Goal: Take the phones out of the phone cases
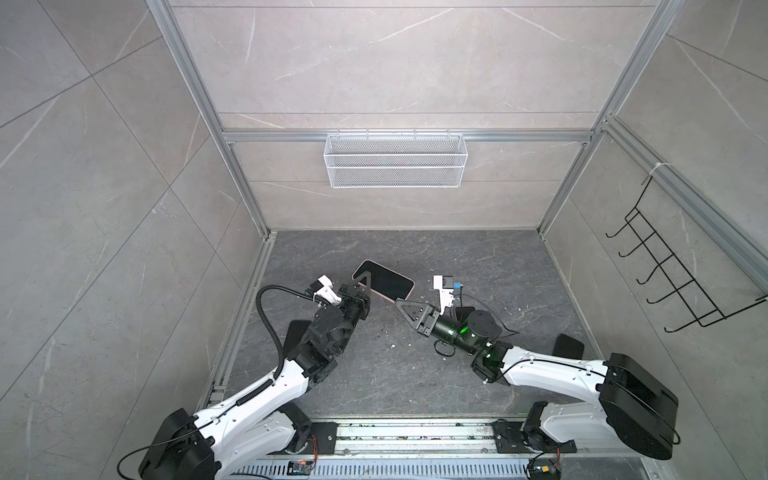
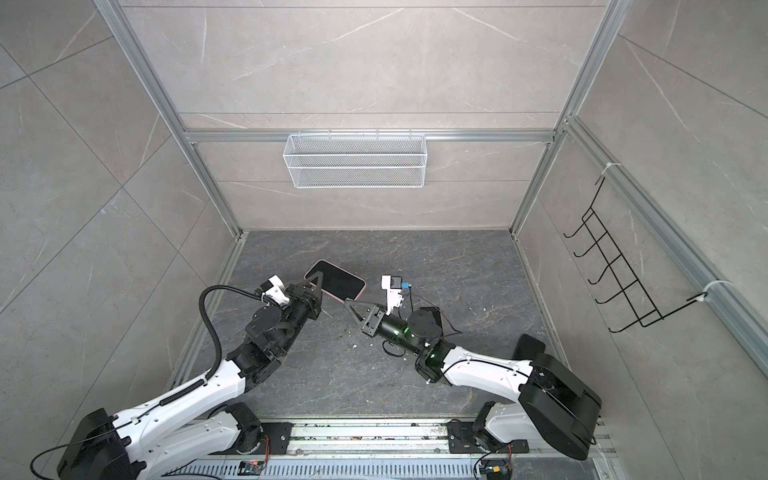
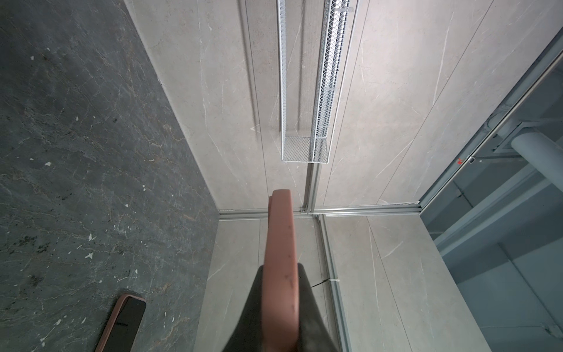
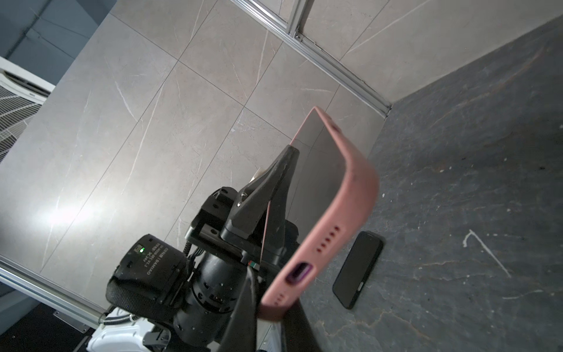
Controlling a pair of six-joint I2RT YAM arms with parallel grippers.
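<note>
Pink phone case [image 4: 353, 207], clamped by left end effector [image 1: 364, 280] and at 5 o'clock by right end effector [image 1: 400, 301], needs gentle corner peeling

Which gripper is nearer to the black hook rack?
Right. The right gripper is at the case end toward the rack; the left gripper grips the case's other end, farther off.

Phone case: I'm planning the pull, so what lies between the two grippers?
Only the phone case itself, phone inside: in both top views it bridges the left gripper and the right gripper, each clamped on an edge.
</note>
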